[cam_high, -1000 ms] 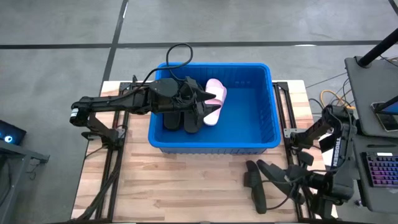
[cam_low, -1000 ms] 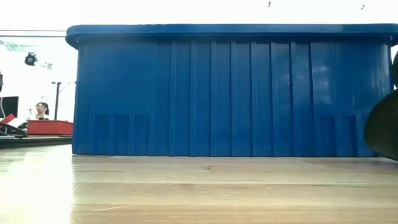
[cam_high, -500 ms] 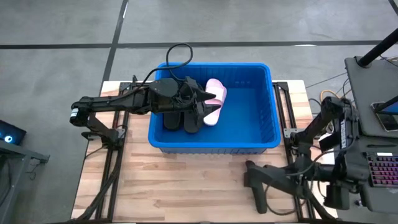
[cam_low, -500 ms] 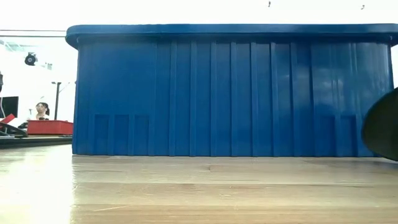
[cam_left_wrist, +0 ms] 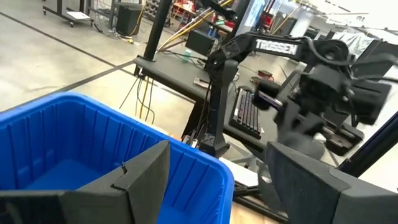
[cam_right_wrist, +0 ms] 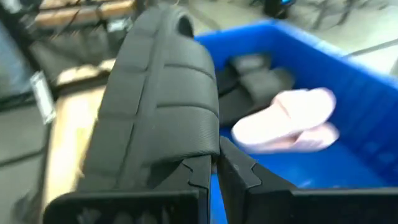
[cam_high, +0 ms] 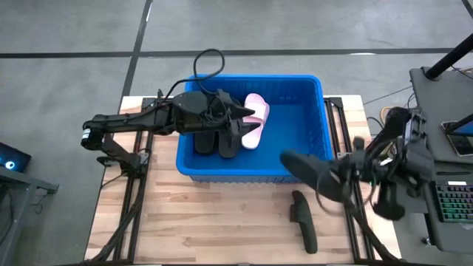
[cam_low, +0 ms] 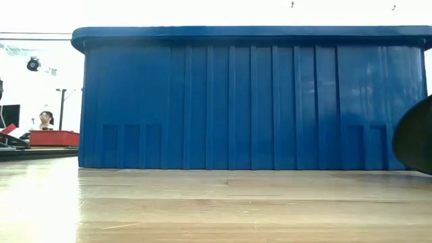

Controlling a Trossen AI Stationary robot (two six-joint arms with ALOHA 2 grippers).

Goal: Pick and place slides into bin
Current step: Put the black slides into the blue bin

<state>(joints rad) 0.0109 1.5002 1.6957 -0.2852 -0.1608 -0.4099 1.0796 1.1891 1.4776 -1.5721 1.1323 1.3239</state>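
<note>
The blue bin stands in the middle of the table, and its near wall fills the low view. Two black slides and a pale pink slide lie on its floor. My left gripper hovers open and empty over them. My right gripper is shut on another black slide, held above the bin's near right corner. That slide fills much of the left half of the right wrist view. One more black slide lies on its side on the table near the front right. My right gripper pinches a thin edge of the black slide between its two nearly closed fingers. It comes from the table's right side, about level. The slide sticks out from the fingers toward the bin, lifted clear of the table.
Bare wooden table lies in front of the bin. A dark rounded shape shows at the low view's right edge. A desk with a keyboard stands off the table's right side. A person sits far back in the room.
My right gripper has risen from the table's near right part with one black slide and carried it up and toward the bin's near right corner. The slide is now lifted clear; the other black slide has stayed on the table.
</note>
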